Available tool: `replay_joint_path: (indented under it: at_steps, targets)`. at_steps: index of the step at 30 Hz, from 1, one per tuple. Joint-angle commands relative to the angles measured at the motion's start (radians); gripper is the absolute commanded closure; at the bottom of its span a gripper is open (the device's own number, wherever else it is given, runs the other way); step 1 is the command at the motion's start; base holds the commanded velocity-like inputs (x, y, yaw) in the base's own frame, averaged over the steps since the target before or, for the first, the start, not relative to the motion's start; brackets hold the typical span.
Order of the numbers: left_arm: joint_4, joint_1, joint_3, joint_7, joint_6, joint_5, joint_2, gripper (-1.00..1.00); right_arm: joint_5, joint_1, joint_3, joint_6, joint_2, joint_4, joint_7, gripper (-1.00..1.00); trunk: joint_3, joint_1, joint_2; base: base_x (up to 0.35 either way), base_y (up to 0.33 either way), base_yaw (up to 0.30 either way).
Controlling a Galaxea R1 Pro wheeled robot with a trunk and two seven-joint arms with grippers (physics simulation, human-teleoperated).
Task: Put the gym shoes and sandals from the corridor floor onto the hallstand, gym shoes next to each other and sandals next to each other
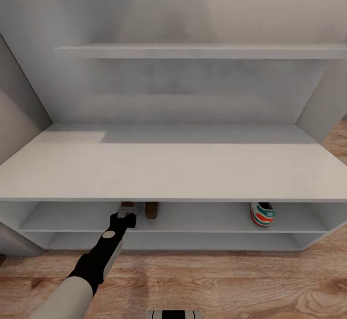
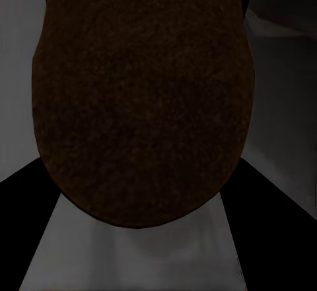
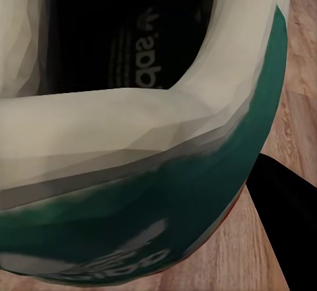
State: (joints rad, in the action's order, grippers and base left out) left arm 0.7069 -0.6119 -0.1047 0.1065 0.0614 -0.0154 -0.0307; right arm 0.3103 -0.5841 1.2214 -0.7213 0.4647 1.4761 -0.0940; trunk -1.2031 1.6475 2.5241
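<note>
**Sandal going into the upper tier of the hallstand**

Reaching with the left arm under the top board of the hallstand (image 1: 173, 165), left gripper (image 1: 126, 213) at the mouth of the upper open tier. Dark brown sandal (image 2: 142, 99) close before the left wrist camera, rounded at one end, grainy and leathery in texture; jaws most likely closed on it, though the contact itself hidden. A second brown shape just beside the gripper on the same tier, probably the other sandal (image 1: 152, 209).

One gym shoe (image 1: 262, 214) already standing on that tier, well apart to the right, heel outward: white upper, green and red bands. In the right wrist view, another gym shoe (image 3: 152, 172) very near the lens, smooth white collar, green stripe, dark printed insole, over the wood-grain corridor floor (image 3: 297, 93). State of the right jaws impossible to tell.

Step in hand, by judgement: setting down a sandal next to its mate. Next: release flat on the shelf, withdraw without dragging it, then bring the remaining sneaker beside the first.
</note>
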Motion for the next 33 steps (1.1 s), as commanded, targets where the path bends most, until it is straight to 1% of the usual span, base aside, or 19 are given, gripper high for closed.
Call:
replay_joint_path:
  at_steps: [1, 13, 21, 33]
  targets:
    - [0.002, 0.0, -0.004, 0.007, 0.005, -0.001, 0.0, 1.0, 0.01, -0.001, 0.001, -0.004, 0.0, 0.001, -0.009, 1.0, -0.001, 0.0, 0.0, 0.0, 0.0, 0.0]
    - [0.002, 0.0, -0.005, 0.007, 0.005, -0.002, -0.001, 1.0, 0.01, -0.001, 0.001, -0.004, 0.0, 0.001, -0.009, 1.0, -0.001, 0.0, 0.0, 0.023, -0.011, 0.0]
    - [0.002, 0.0, -0.004, 0.007, 0.005, -0.002, -0.002, 1.0, 0.01, -0.001, 0.001, -0.004, 0.0, 0.001, -0.009, 1.0, -0.001, 0.0, 0.0, 0.041, -0.175, 0.0]
    - [0.002, 0.0, -0.004, 0.007, 0.005, -0.003, 0.0, 1.0, 0.01, -0.001, 0.001, -0.004, 0.0, 0.001, -0.009, 1.0, -0.001, 0.0, 0.0, 0.003, -0.012, 0.0]
